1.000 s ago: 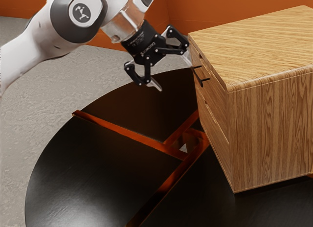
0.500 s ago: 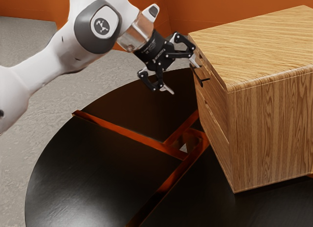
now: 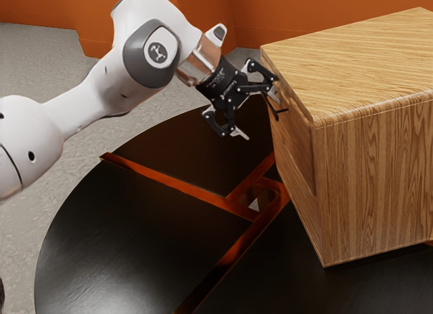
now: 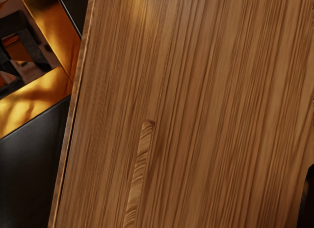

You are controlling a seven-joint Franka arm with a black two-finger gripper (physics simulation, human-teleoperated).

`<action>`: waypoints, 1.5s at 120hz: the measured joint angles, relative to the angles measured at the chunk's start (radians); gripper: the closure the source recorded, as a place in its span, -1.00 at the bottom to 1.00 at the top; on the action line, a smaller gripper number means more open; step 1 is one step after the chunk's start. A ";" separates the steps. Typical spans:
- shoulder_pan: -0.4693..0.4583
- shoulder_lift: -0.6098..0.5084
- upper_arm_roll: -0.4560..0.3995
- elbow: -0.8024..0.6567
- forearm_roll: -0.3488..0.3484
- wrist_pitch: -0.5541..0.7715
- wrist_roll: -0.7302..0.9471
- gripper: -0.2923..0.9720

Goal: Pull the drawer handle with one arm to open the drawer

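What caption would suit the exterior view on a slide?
Open gripper poised at the dark handle of a wooden drawer cabinet.

Cabinet [image 3: 358,124] is sitting on the worktop [image 3: 135,246] at the exterior view's right; hand [image 3: 256,116] is hovering before its front, beside the handle [image 3: 278,111].

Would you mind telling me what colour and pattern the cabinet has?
The cabinet is light brown with a streaked wood grain; it shows best in the exterior view.
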 joint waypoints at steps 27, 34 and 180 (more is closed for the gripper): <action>0.123 0.001 -0.142 0.000 0.006 0.004 0.007 -0.53; 0.133 0.001 -0.154 -0.001 0.006 0.004 0.009 -0.53; 0.227 -0.154 -0.176 -0.184 0.006 -0.056 0.085 -0.53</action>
